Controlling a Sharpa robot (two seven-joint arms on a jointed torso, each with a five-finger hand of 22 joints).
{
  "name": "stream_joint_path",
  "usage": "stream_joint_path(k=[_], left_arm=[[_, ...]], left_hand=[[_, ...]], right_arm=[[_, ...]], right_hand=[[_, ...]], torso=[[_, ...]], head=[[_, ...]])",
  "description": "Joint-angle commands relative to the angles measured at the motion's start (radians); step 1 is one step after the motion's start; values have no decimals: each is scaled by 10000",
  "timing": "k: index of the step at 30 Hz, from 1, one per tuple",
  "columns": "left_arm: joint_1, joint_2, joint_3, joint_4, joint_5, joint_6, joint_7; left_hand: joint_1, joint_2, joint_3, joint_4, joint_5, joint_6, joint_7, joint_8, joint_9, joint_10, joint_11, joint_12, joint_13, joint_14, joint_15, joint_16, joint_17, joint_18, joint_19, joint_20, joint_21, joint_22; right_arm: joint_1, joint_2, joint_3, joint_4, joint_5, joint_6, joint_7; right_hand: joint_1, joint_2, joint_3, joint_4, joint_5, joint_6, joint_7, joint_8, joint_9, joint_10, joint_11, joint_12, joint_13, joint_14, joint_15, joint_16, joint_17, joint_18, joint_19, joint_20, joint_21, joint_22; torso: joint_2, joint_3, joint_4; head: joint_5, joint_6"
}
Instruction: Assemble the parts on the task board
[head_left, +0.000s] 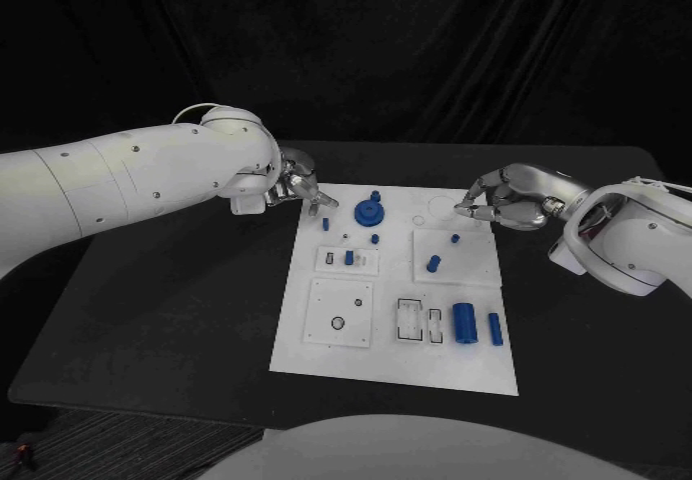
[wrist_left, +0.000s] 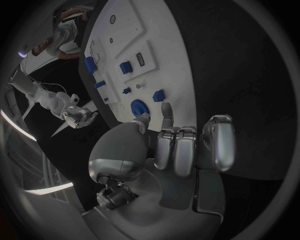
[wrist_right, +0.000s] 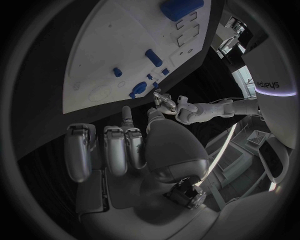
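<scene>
1. Nearest you on the task board (head_left: 332, 365), toward its right side, lies the big blue cylinder (head_left: 464, 322) with a slimmer blue pin (head_left: 495, 328) just beside it — both have their long axis running toward and away from you, and both are well apart from either hand.
2. Mid-board you have small blue pieces standing in place: one in the left block (head_left: 349, 258) and two on the right square plate (head_left: 434, 263).
3. At the far end sits the blue gear-like part (head_left: 369, 212), between your two hands. Your left hand (head_left: 297, 187) hovers at the board's far left corner, and the gear lies just ahead of its fingers (wrist_left: 167, 114) and to its inner side; the left wrist view shows it near the fingertips, not touching.
4. That left hand holds nothing — fingers partly curled, thumb apart from them.
5. Your right hand (head_left: 505, 199) hangs at the far right edge, fingers curled in loosely and nothing in them as far as the right wrist view shows; the gear lies across the board from it.
6. My read: the left hand looks set for the small blue block by its fingers, so the reach is a short move down and toward you.
</scene>
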Motion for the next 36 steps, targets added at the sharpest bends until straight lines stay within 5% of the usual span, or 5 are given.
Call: stream_joint_path(k=[1,28,36], left_arm=[[-61,37,7,-20,-63,298,141],[-264,170,7,-110,-63,645,136],[-269,177,7,-79,-63,689,141]], left_hand=[[34,41,-30,20,31,-23,13,-46,-13,1060,10,-6,2610,1055,-10,26,2635,-33,-44,32,-45,1424],[80,79,-125,88,84,224,3,-291,-238,1060,22,-6,2610,1055,17,26,2635,8,-194,70,-211,1381],[281,107,-87,-26,455,314,13,-545,-411,1060,35,-6,2610,1055,34,26,2635,19,-244,89,-273,1393]], right_arm=[[-21,6,8,-8,-14,-142,-7],[-22,36,7,-40,-14,-127,12],[-23,41,7,-47,-14,-125,13]], right_hand=[[99,3,-49,-26,57,90,-9,-33,-9,1041,-18,25,2633,1056,10,26,2635,-31,779,11,20,2463],[120,3,-51,-28,68,103,-11,-39,-19,1041,-17,25,2633,1056,8,26,2635,-15,746,9,-32,2442],[129,4,-51,-29,72,109,-12,-41,-23,1041,-17,25,2633,1056,8,26,2635,-7,729,8,-59,2432]], torso=[[-9,-4,-1],[2,2,8],[0,1,3]], head=[[2,0],[-16,0],[-24,0]])
